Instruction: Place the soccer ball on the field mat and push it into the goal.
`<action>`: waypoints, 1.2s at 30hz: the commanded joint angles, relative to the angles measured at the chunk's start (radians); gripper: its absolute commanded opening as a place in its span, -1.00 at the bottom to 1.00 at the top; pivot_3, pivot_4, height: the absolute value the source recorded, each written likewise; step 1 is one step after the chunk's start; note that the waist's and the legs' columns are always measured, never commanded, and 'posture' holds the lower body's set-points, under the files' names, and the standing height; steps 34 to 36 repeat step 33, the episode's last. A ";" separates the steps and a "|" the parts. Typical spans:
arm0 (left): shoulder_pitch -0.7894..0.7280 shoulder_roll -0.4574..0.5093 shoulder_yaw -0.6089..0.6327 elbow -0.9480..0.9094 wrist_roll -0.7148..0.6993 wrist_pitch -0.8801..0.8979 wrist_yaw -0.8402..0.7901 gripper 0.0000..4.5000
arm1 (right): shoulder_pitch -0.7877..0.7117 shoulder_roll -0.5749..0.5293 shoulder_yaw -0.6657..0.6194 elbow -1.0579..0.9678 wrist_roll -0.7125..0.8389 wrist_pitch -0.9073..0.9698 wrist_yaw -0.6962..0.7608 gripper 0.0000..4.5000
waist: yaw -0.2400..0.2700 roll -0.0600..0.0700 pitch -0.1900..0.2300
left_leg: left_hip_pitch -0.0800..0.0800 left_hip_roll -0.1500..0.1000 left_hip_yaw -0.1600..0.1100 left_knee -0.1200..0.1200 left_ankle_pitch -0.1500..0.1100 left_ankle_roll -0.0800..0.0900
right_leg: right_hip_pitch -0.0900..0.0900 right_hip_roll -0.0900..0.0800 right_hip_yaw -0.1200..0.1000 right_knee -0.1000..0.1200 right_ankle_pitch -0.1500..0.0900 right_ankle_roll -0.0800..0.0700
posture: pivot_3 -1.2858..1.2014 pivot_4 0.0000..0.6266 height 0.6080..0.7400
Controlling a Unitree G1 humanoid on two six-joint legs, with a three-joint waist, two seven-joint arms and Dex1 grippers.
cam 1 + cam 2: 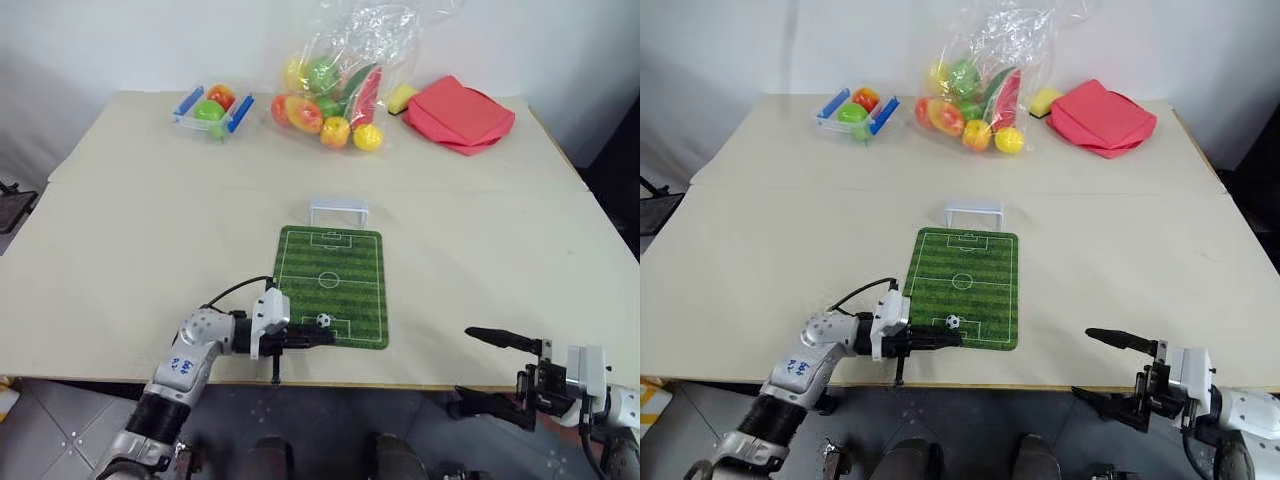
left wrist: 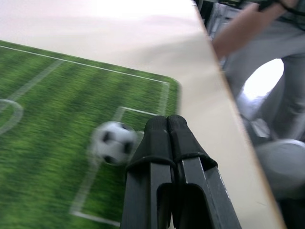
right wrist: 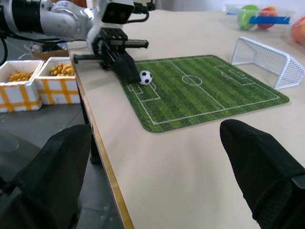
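The soccer ball [image 1: 323, 320] lies on the near end of the green field mat [image 1: 335, 260], inside the near penalty box. My left gripper [image 1: 326, 336] is shut and empty. It lies level over the mat's near left corner, its tips right beside the ball [image 2: 113, 142]. The white goal [image 1: 338, 211] stands on the table just past the mat's far end, its mouth toward the mat. My right gripper [image 1: 462, 362] hangs open and empty off the table's front edge, to the right of the mat.
At the back of the table are a clear tray with blue handles [image 1: 187, 101] holding fruits, a plastic bag of fruits [image 1: 335, 90], a yellow sponge [image 1: 402, 97] and a folded red cloth [image 1: 460, 112]. White boxes [image 3: 19, 81] sit below the table's front edge.
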 commanded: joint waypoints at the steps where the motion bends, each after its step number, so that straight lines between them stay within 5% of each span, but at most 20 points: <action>1: -0.054 -0.045 0.008 0.068 0.013 -0.033 0.039 -0.99 | 0.028 0.020 -0.042 -0.054 0.021 -0.020 -0.045 1.00 | 0.000 0.000 0.000 | 0.000 0.000 0.000 0.000 0.000 0.000 | 0.000 0.000 0.000 0.000 0.000 0.000 | 0.03 -0.52 1.00; 10: -0.321 -0.162 0.101 0.394 0.084 -0.266 0.237 -0.99 | -0.033 0.193 -0.057 -0.123 -0.078 -0.002 -0.452 1.00 | -0.003 -0.001 0.000 | 0.000 0.000 0.001 0.001 0.000 0.000 | 0.000 0.000 0.000 0.000 0.000 0.000 | 0.03 -0.52 1.00; 15: -0.340 -0.143 0.150 0.418 0.050 -0.322 0.204 -0.99 | -0.049 0.216 -0.019 -0.155 -0.105 0.007 -0.522 1.00 | -0.005 0.000 0.000 | 0.000 0.000 0.001 -0.003 0.000 0.000 | -0.001 0.000 0.000 0.000 0.000 0.000 | 0.03 -0.52 1.00; 20: -0.180 0.033 0.275 0.224 -0.116 -0.246 0.037 -0.99 | -0.091 0.200 0.035 -0.138 -0.102 0.013 -0.510 1.00 | -0.028 0.000 0.000 | 0.000 0.001 0.002 -0.004 0.000 0.000 | -0.003 0.000 0.000 -0.001 0.000 0.000 | 0.03 -0.52 1.00; 26: 0.029 0.194 0.416 0.048 -0.157 -0.119 0.100 -0.99 | -0.170 0.172 0.042 -0.089 -0.078 0.016 -0.467 1.00 | -0.021 0.000 0.000 | 0.000 0.001 0.002 -0.001 -0.001 0.001 | -0.001 0.000 0.001 0.000 0.000 0.000 | 0.03 -0.52 1.00; 33: 0.284 0.219 0.628 -0.120 -0.131 -0.063 0.341 -0.99 | -0.264 0.145 0.038 0.021 -0.073 0.000 -0.403 1.00 | -0.018 0.000 0.000 | 0.001 0.001 0.002 -0.002 -0.002 0.001 | -0.002 0.000 0.001 0.000 0.000 0.000 | 0.03 -0.52 1.00; 36: 0.284 0.219 0.628 -0.120 -0.131 -0.063 0.341 -0.99 | -0.264 0.145 0.038 0.021 -0.073 0.000 -0.403 1.00 | -0.018 0.000 0.000 | 0.001 0.001 0.002 -0.002 -0.002 0.001 | -0.002 0.000 0.001 0.000 0.000 0.000 | 0.03 -0.52 1.00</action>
